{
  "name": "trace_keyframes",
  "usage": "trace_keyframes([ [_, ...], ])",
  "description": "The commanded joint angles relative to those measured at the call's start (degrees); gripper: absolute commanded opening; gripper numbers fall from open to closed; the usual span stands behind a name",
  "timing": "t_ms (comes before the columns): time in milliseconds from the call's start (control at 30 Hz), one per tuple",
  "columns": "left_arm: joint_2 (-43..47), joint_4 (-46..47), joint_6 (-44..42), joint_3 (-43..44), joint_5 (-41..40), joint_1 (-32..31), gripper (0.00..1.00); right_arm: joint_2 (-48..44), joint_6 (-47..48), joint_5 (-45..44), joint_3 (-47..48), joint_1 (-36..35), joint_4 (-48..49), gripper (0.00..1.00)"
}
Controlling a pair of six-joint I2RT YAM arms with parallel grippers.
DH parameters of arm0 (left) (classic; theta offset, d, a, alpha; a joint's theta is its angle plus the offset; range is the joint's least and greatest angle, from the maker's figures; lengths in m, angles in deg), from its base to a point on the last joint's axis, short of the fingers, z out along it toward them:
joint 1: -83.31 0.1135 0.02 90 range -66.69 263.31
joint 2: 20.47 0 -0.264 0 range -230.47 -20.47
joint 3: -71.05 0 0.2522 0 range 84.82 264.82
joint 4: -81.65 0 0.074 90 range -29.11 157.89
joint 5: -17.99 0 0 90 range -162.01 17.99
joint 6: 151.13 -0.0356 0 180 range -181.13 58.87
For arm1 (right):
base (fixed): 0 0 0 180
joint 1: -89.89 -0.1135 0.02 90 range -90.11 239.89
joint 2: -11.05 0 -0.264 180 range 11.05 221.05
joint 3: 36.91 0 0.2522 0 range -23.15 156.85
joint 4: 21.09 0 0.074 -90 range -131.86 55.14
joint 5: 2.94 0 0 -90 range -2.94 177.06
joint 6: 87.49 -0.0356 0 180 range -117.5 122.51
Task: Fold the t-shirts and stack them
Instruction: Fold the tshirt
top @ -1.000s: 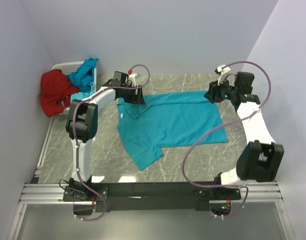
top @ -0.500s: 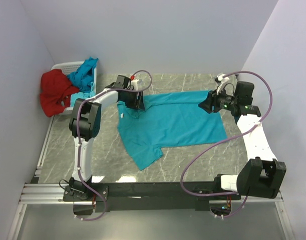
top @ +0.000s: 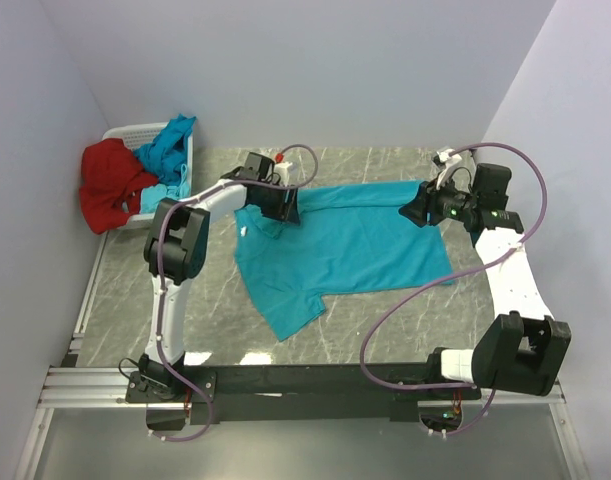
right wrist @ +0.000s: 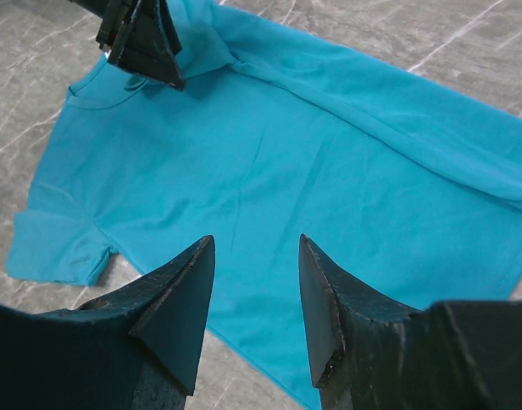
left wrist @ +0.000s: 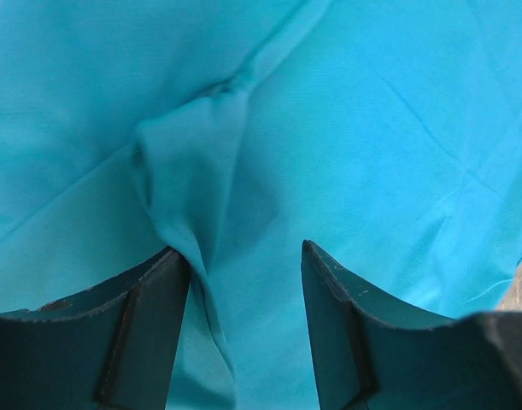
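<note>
Flat on bench, under both tools: turquoise t-shirt. Jaws wide on left tool, raised fold beside one finger; right tool wide, empty (above hem). Cloth light, limp: pinch fold, corners.

My two arms showing white links between bulky black joint housings, purple cables looping out at nine o'clock of my right arm, my dark wedge-shaped fingers tapering to points
</note>
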Motion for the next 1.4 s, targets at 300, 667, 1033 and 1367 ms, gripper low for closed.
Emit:
trace_keyframes([
  [300,3.60,-1.58,-4.85,2.06,-2.05,-3.81,0.60,0.91,0.85,1.43,-0.23,0.92,-0.31,0.51],
  [667,8.16,1.05,-10.56,-4.00,-14.14,-8.12,0.65,1.34,1.11,1.87,-0.32,1.53,-0.57,0.51],
  [1033,14.75,6.57,-16.10,-10.68,-20.96,-11.99,0.70,1.96,1.38,1.87,-0.14,1.80,-1.01,0.51],
  [1367,10.11,1.67,-16.02,-3.04,-4.07,-11.46,0.70,1.96,1.55,2.31,-0.06,2.76,-1.19,0.51],
])
